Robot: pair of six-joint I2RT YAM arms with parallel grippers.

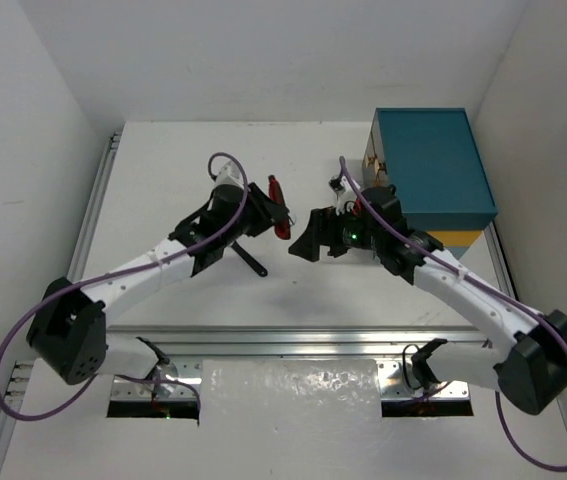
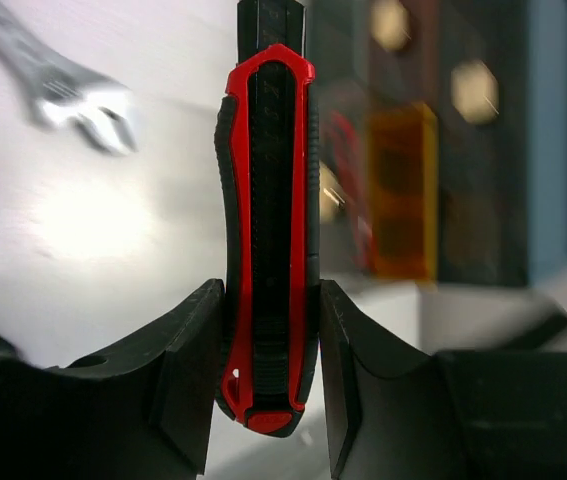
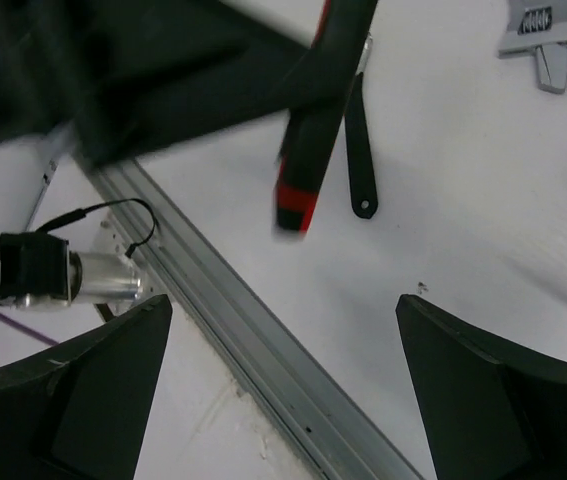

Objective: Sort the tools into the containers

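The left gripper (image 2: 271,385) had its jaws clamped low on the red-and-black tool (image 2: 269,230), held off the counter (image 1: 293,290) near the teal box (image 1: 431,165), while the right gripper (image 3: 283,370) gaped empty, so any hand-over probably risked a slip

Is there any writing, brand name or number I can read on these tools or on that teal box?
None can be read.
Red-and-black tool held in the left gripper: faint embossed marks along its black centre, too blurred to make out.
Silver wrench: ridges on its adjuster, no legible text.
Teal box: no lettering visible; its front fittings are blurred in the left wrist view.
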